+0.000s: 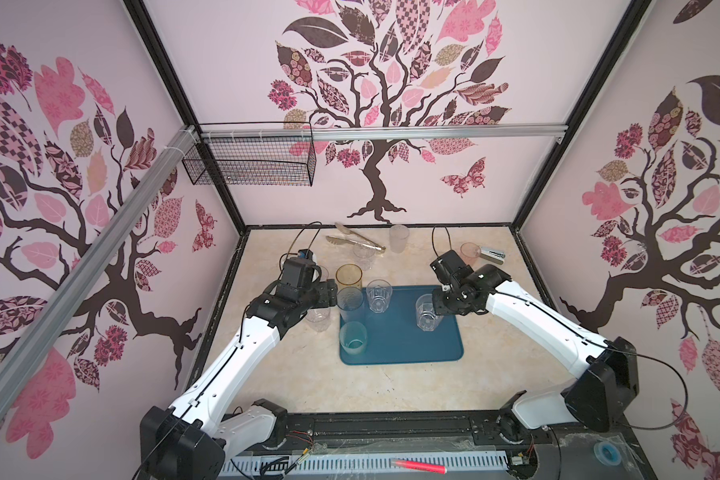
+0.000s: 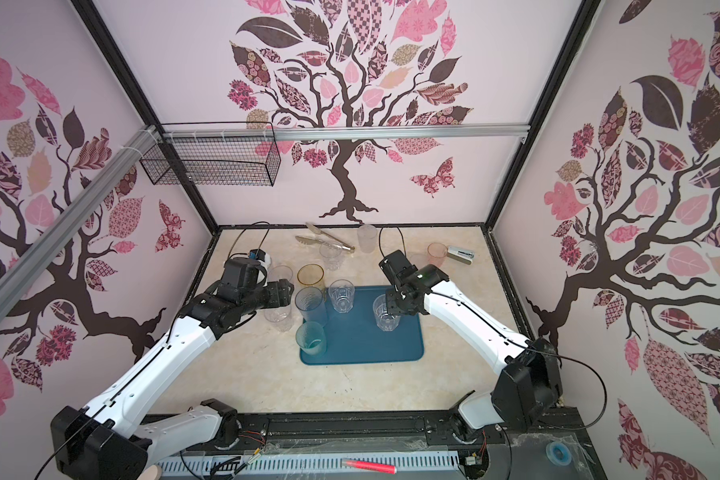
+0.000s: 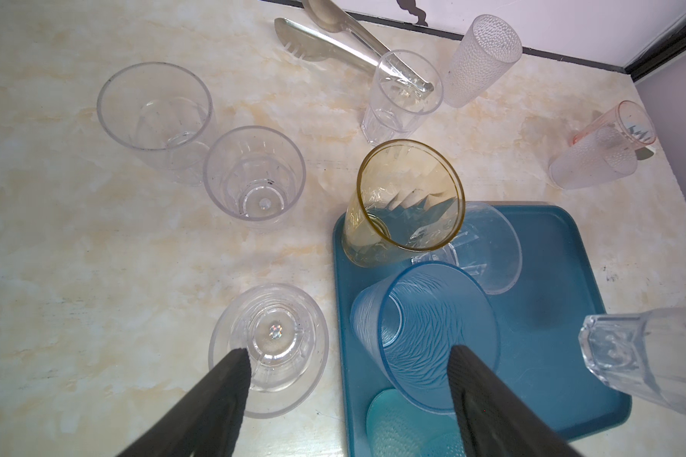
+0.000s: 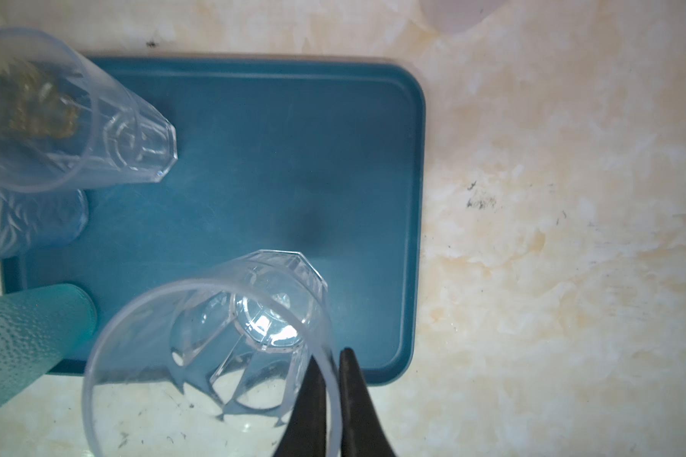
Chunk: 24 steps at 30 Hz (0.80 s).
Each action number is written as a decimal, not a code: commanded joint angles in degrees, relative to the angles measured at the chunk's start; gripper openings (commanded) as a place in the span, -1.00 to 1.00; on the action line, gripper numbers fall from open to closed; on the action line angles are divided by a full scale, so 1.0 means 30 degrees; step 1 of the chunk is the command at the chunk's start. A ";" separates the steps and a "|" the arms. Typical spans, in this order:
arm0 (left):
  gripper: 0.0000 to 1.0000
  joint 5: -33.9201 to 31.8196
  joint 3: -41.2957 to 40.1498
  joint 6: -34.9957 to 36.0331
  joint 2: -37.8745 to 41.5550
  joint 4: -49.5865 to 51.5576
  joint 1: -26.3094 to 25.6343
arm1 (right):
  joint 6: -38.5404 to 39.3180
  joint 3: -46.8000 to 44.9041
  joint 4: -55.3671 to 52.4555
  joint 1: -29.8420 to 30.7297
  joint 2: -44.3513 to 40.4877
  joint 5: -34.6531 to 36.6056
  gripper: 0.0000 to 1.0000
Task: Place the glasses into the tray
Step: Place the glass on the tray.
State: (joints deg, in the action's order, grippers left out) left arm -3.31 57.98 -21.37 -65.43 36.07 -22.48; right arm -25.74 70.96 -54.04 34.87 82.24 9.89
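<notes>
The right fingers (image 4: 349, 380) pinch the rim of a clear glass (image 1: 427, 311) held upright over the tray's (image 1: 400, 340) right half, mid-frame in both top views, while the left fingers (image 3: 230, 380) hover spread wide above another glass (image 3: 268, 348) on the tabletop (image 1: 391, 390), just left of the tray.

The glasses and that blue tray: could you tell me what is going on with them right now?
The robot is filling the tray. The right gripper is shut on the rim of a clear faceted glass over the tray. The left gripper hangs open between a clear glass on the table and a ribbed glass in the tray. Others wait on the table.
</notes>
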 commanded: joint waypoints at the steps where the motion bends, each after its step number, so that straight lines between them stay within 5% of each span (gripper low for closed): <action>1: 0.64 0.0300 0.0312 -0.0072 -0.0037 -0.0188 0.0186 | -0.0873 0.0171 -0.0052 0.1194 0.0761 -0.0207 -1.00; 10: 0.63 0.1040 -0.0051 -0.0526 0.0345 0.0665 0.2141 | -0.2055 0.1575 0.2074 0.4077 0.4047 0.0212 -1.00; 24: 0.63 0.0675 -0.0218 -0.0408 0.0545 0.1184 0.2191 | -0.1789 0.3828 0.3398 0.4379 0.7213 0.0416 -1.00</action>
State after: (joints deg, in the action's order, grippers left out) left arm -1.15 57.95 -22.52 -64.51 39.16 -16.10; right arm -31.27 80.09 -44.40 47.83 101.45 9.91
